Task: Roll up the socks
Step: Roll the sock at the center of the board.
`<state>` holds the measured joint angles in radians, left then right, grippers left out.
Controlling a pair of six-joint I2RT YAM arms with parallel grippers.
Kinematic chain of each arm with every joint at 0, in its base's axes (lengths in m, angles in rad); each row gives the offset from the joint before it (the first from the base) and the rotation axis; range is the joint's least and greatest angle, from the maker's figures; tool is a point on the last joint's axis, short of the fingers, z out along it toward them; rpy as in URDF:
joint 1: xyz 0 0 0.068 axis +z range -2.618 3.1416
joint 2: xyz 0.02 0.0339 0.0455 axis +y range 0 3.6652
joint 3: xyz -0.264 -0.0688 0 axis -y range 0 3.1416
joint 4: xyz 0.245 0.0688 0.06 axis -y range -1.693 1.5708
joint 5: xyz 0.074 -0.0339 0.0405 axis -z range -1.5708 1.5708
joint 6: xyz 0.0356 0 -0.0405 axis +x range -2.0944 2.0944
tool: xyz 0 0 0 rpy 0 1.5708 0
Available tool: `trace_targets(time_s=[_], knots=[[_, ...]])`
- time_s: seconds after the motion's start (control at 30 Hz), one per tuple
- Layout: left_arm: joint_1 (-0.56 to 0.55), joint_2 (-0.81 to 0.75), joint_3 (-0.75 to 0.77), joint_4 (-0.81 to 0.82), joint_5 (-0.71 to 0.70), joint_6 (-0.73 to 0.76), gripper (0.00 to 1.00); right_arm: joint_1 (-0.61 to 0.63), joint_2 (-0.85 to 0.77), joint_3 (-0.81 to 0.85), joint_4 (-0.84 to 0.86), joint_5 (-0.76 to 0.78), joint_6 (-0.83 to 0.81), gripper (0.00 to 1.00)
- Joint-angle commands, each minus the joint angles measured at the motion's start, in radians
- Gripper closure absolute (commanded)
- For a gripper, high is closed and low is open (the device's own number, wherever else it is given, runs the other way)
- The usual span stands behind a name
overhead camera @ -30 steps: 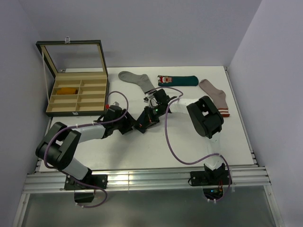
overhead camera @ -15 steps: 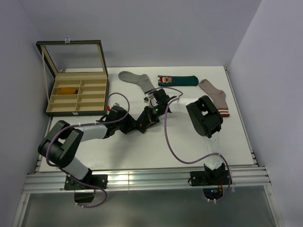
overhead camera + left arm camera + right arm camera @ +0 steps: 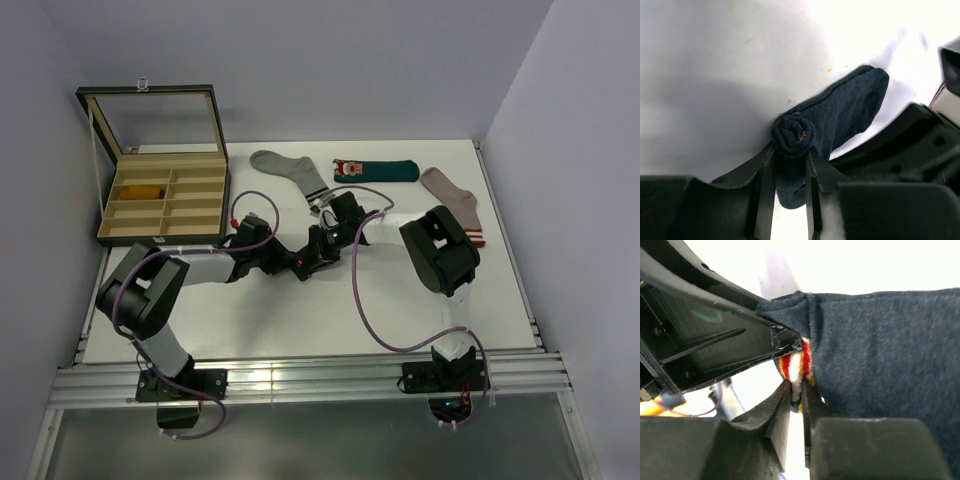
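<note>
Navy sock (image 3: pixel 850 105), soft knit coiled tight, sits pinched in left hand (image 3: pixel 788 155).

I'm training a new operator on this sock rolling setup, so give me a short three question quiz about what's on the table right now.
1. True or false: the left gripper is clamped on the rolled end of the navy sock.
2. Where is the mustard sock? A, in a compartment of the box; B, draped over its lid; C, beside the arm bases.
3. How many socks lie unrolled at the back of the table?
Key: 1 true. 2 A. 3 three: grey sock, teal sock, pinkish sock.
</note>
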<state>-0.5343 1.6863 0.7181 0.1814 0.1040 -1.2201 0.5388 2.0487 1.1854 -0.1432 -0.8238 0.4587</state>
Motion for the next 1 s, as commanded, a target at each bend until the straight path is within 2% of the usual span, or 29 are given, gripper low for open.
trace_targets(time_s=[0.0, 0.07, 0.17, 0.23, 0.37, 0.6, 0.97], knots=[[-0.004, 0.088, 0.049, -0.16, -0.066, 0.07, 0.76, 0.026, -0.048, -0.087, -0.03, 0.237, -0.028, 0.8], [-0.018, 0.098, 0.078, -0.226, -0.079, 0.1, 0.8, 0.039, -0.122, -0.122, 0.002, 0.296, -0.037, 0.75], [-0.033, 0.104, 0.127, -0.296, -0.099, 0.136, 0.86, 0.087, -0.226, -0.171, 0.039, 0.483, -0.067, 0.68], [-0.033, 0.11, 0.158, -0.327, -0.099, 0.16, 0.87, 0.134, -0.28, -0.199, 0.043, 0.666, -0.08, 0.65], [-0.035, 0.121, 0.199, -0.388, -0.099, 0.192, 0.89, 0.228, -0.43, -0.276, 0.14, 0.912, -0.12, 0.6], [-0.035, 0.153, 0.234, -0.418, -0.076, 0.217, 0.89, 0.335, -0.512, -0.4, 0.353, 1.019, -0.239, 0.55], [-0.035, 0.177, 0.277, -0.447, -0.046, 0.252, 0.9, 0.467, -0.385, -0.337, 0.427, 1.149, -0.379, 0.53]])
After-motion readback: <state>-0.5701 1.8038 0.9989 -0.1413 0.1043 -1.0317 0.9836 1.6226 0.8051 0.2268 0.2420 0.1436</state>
